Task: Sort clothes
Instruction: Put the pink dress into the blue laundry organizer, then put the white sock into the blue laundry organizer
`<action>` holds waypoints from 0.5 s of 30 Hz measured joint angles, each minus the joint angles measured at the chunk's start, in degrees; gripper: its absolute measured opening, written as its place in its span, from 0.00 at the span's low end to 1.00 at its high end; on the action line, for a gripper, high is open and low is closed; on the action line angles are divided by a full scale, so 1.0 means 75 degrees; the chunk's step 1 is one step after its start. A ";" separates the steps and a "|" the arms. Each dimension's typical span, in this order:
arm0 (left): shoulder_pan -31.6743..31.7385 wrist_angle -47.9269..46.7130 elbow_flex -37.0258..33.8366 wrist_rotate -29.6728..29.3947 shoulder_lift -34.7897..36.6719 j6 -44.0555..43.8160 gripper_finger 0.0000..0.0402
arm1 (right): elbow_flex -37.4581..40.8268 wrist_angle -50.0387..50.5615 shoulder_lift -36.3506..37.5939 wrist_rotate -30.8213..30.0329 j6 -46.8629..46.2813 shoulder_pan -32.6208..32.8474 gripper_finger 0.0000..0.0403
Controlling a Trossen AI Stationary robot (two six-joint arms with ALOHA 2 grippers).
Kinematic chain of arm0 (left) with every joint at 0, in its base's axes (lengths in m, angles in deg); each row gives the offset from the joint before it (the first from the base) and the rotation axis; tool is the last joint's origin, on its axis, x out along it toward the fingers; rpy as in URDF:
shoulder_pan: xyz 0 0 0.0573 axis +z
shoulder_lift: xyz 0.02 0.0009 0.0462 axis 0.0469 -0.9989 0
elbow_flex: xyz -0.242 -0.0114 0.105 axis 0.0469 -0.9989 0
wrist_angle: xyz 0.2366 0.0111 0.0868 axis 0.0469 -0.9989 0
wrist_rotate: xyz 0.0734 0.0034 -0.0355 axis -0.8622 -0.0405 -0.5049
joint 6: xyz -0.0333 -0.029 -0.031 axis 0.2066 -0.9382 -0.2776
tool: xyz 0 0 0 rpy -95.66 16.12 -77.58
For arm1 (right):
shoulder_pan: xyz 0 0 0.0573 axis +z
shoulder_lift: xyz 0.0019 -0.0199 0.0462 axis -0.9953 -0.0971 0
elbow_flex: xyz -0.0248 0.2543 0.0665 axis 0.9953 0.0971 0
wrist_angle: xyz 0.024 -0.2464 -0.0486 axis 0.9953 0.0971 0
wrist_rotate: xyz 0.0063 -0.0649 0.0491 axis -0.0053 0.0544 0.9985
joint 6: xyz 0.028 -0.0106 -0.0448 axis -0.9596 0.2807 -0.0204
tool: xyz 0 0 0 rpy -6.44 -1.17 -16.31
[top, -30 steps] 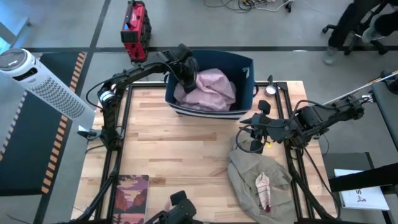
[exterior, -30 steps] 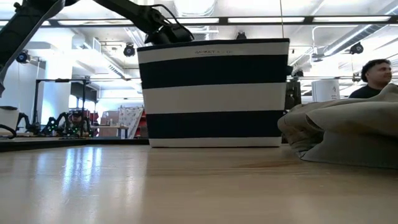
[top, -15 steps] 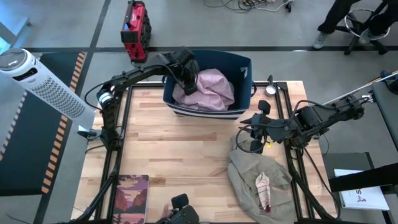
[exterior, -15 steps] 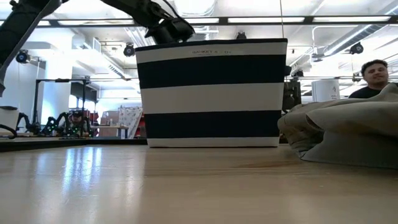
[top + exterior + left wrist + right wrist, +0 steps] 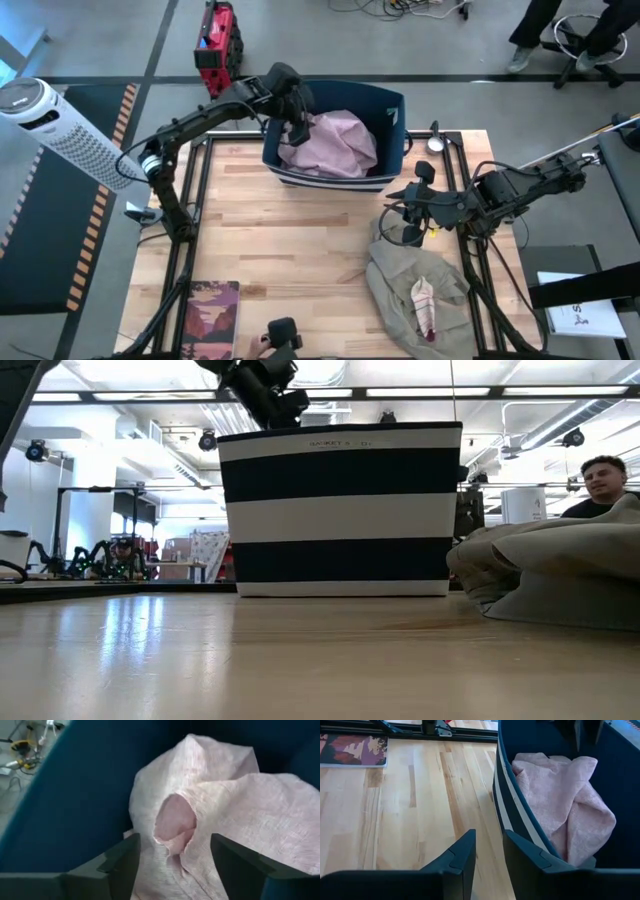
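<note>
Near edge of the table (image 5: 300,250): book (image 5: 209,318) at my left corner; beige-khaki garment (image 5: 405,285) heaped at my right, a small maroon piece (image 5: 424,302) lying on it. In the low view the khaki heap sits beside the striped bin wall.

Mid-table: my right gripper (image 5: 398,197) hovers above bare wood between khaki heap and bin, fingers (image 5: 462,857) narrowly parted, holding nothing.

Far side: navy bin (image 5: 390,105) holds the pale lilac-pink garment (image 5: 335,143). My left gripper (image 5: 297,128) hangs over the bin's left end, fingers (image 5: 120,862) spread wide just above the pink cloth, empty.
</note>
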 joint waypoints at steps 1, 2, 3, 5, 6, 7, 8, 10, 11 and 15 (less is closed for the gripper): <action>0.0000 0.0017 0.0000 0.0000 0.0038 0.0000 0.58 | 0.0000 0.0000 0.0000 -0.0001 0.0000 0.0000 0.21; 0.0000 0.0033 0.0001 0.0007 0.0054 -0.0003 0.59 | 0.0000 0.0000 0.0000 -0.0002 0.0000 0.0000 0.21; 0.0003 0.0038 0.0003 0.0064 0.0063 -0.0023 0.60 | 0.0000 0.0000 0.0000 0.0000 0.0000 0.0000 0.21; 0.0003 0.0107 0.0003 0.0332 0.0044 -0.0072 0.58 | 0.0000 0.0003 0.0000 0.0001 0.0000 0.0000 0.20; 0.0001 0.0226 0.0003 0.0516 0.0007 -0.0072 0.56 | 0.0000 0.0004 0.0000 0.0000 0.0000 0.0000 0.19; 0.0000 0.0377 0.0003 0.0736 -0.0040 -0.0073 0.54 | 0.0000 0.0003 0.0000 0.0001 0.0001 0.0000 0.18; 0.0000 0.0548 0.0003 0.0913 -0.0119 -0.0073 0.51 | 0.0000 0.0003 0.0000 -0.0001 0.0000 0.0000 0.17; 0.0003 0.0980 0.0003 0.1066 -0.0300 -0.0075 0.43 | 0.0000 0.0003 0.0000 -0.0002 0.0000 0.0000 0.16; 0.0003 0.1160 0.0003 0.1051 -0.0412 -0.0073 0.39 | 0.0001 0.0003 0.0000 -0.0002 0.0001 0.0000 0.15; 0.0045 0.1656 0.0003 0.1029 -0.0847 -0.0051 0.23 | 0.0003 0.0001 0.0000 -0.0002 -0.0013 0.0000 0.12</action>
